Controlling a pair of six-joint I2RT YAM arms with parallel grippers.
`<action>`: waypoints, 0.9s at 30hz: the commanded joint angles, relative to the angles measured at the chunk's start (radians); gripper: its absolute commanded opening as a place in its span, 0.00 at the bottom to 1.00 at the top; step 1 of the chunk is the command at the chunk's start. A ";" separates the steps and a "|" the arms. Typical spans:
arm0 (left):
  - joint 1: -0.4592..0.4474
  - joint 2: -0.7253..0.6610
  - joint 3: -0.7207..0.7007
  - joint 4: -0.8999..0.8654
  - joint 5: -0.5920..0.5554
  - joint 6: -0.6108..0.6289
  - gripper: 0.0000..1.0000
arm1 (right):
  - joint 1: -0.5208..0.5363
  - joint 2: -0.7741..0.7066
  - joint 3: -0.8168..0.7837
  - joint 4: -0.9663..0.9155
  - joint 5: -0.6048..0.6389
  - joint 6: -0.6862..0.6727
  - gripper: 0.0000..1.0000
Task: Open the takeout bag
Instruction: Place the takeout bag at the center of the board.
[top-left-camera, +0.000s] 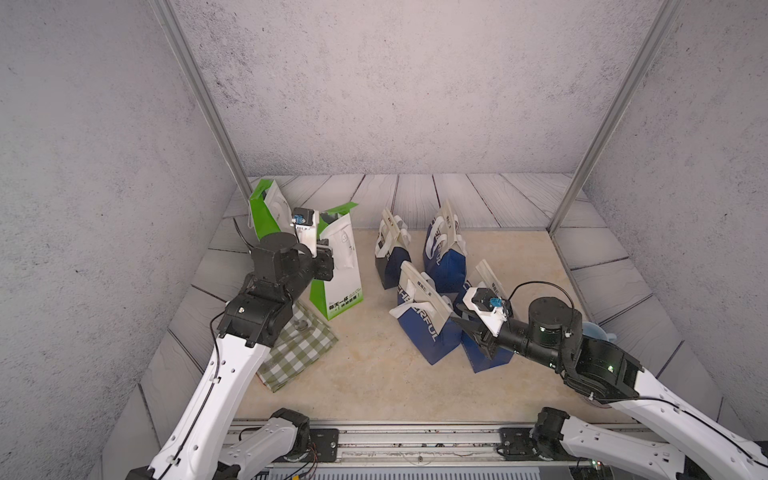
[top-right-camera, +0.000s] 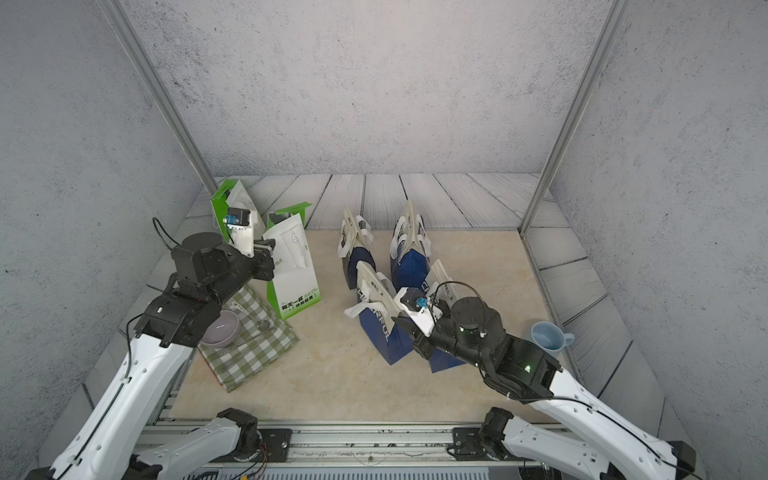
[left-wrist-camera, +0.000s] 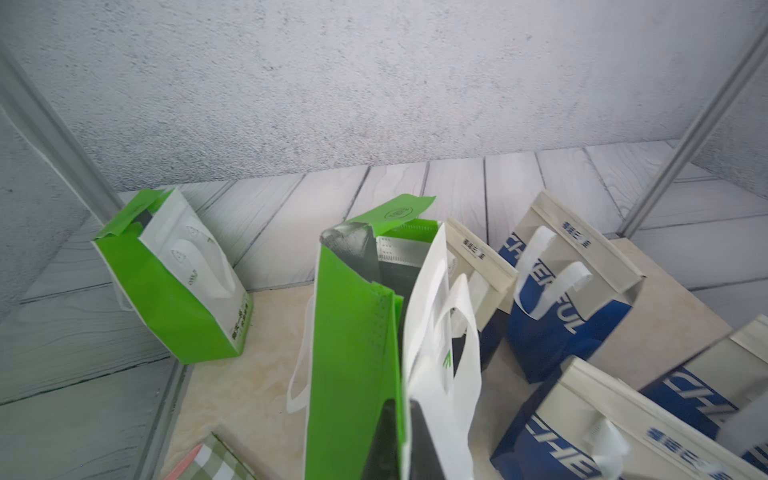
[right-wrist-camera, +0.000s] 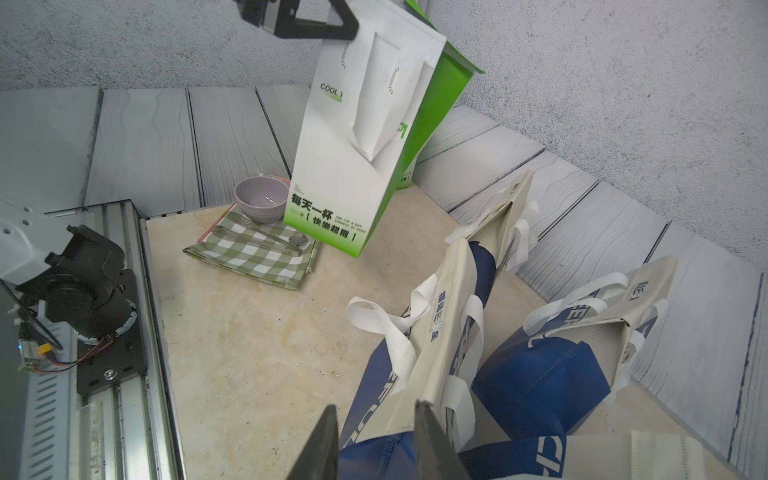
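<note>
Top views: in both, the green-and-white takeout bag (top-left-camera: 343, 266) (top-right-camera: 295, 266) stands upright in the left half of the surface (top-left-camera: 365, 374), toward the far edge. The left gripper (top-left-camera: 328, 249) (top-right-camera: 269, 246) is closed on the bag's upper rim from the left side. The bag's green flap stands up and its mouth is partly open. The right gripper (top-left-camera: 459, 323) (top-right-camera: 400, 322) hovers over the blue bags (top-left-camera: 419, 328) in the right half, well apart from the takeout bag.

Left wrist: the takeout bag (left-wrist-camera: 353, 353) fills the middle. The left gripper (left-wrist-camera: 401, 440) pinches the rim where the green side meets the white front, and the silver lining shows inside.

Right wrist: the left gripper (right-wrist-camera: 345, 31) clamps the top corner of the takeout bag's (right-wrist-camera: 345, 158) white front. The right gripper (right-wrist-camera: 374, 409) shows a narrow gap with nothing clamped, just above a blue bag.
</note>
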 joint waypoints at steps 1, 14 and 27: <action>0.087 0.086 0.086 0.172 0.035 0.011 0.00 | -0.003 -0.024 -0.018 -0.020 -0.012 0.026 0.32; 0.288 0.581 0.248 0.554 0.007 -0.033 0.00 | -0.003 -0.109 -0.054 -0.120 0.001 0.052 0.32; 0.330 0.948 0.470 0.859 -0.105 -0.008 0.00 | -0.003 -0.147 -0.040 -0.211 0.031 0.065 0.32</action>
